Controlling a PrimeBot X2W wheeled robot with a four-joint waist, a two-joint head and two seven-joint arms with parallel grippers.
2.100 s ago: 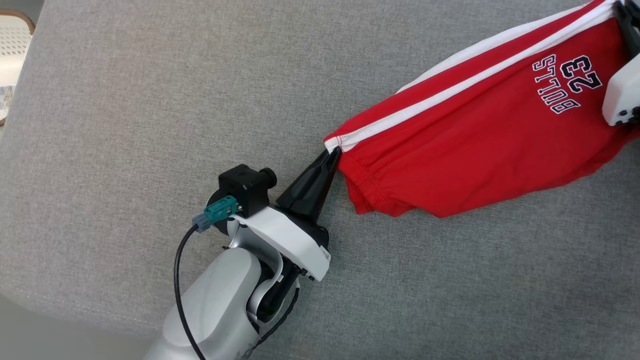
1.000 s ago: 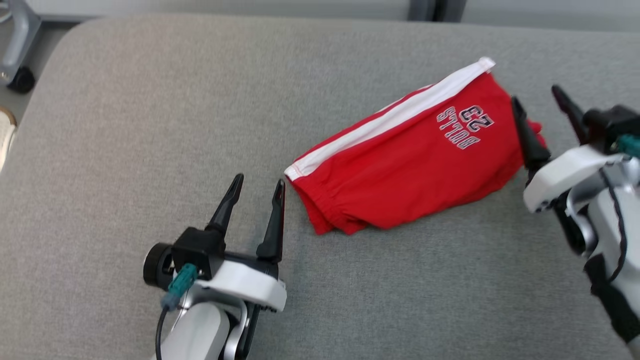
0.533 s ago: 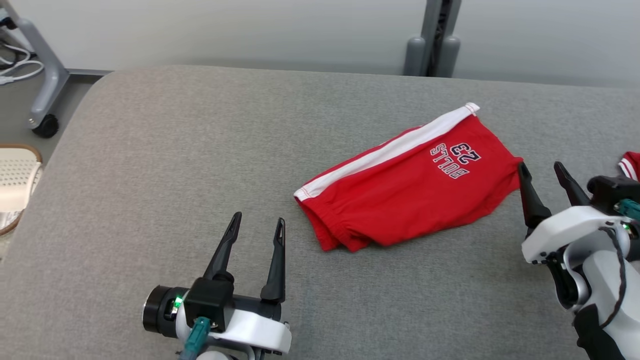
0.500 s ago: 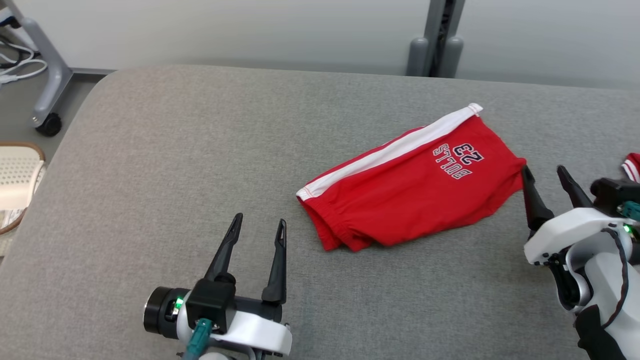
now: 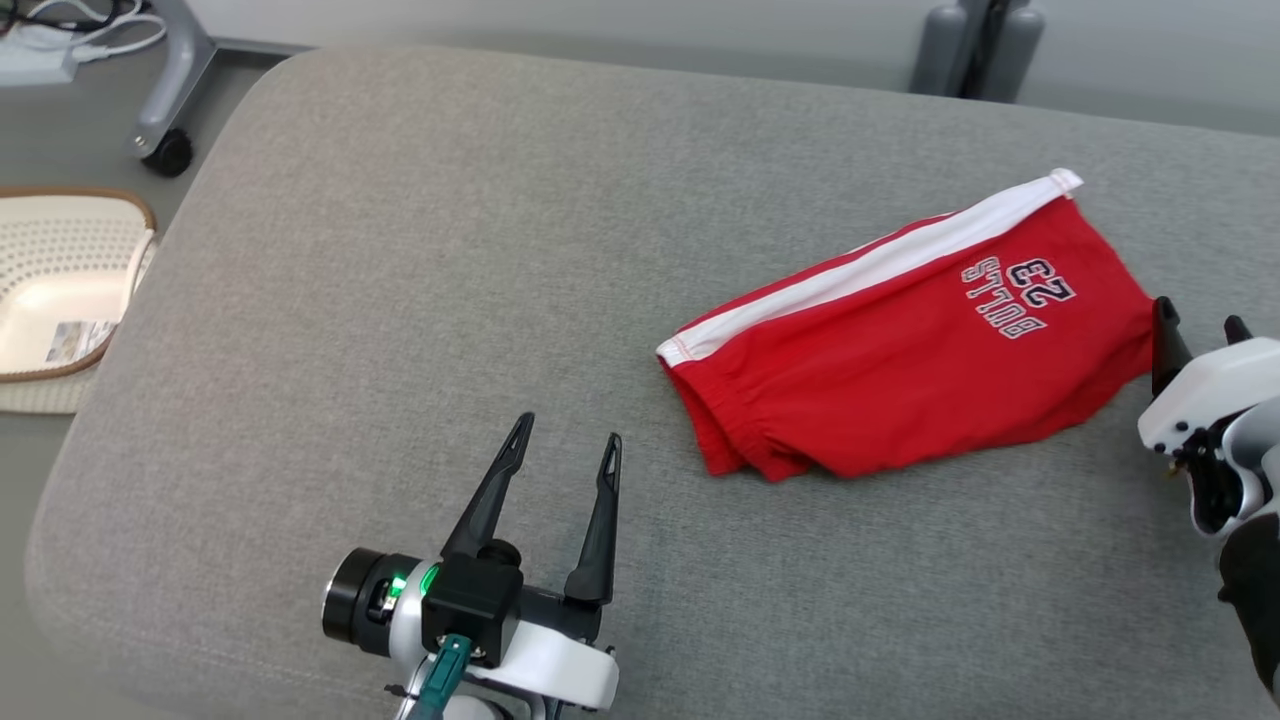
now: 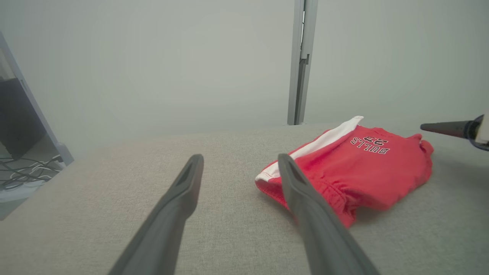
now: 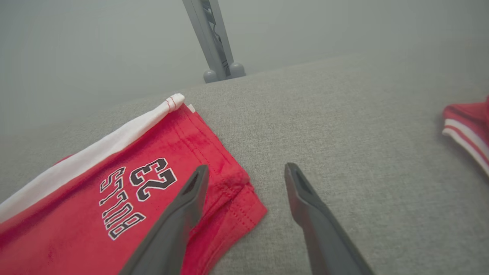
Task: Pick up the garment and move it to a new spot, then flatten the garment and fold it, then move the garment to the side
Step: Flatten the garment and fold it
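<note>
The left gripper [image 5: 570,430] hangs over the grey cushion [image 5: 400,250], fingers spread wide, nothing between them. Just ahead and off to its right lies the red garment [image 5: 900,370], folded flat, its gathered waistband end nearest but apart from that gripper. Over at the far end is the right gripper [image 5: 1197,312], jaws apart and empty. One finger crosses the hem corner; contact is unclear. A pale basket [image 5: 60,290] sits beyond the cushion's left edge.

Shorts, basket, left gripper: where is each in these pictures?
shorts [image 5: 900,380], head view, middle of the red cloth.
basket [image 5: 70,235], head view, its perforated wall.
left gripper [image 5: 568,430], head view, midway between its fingertips.
</note>
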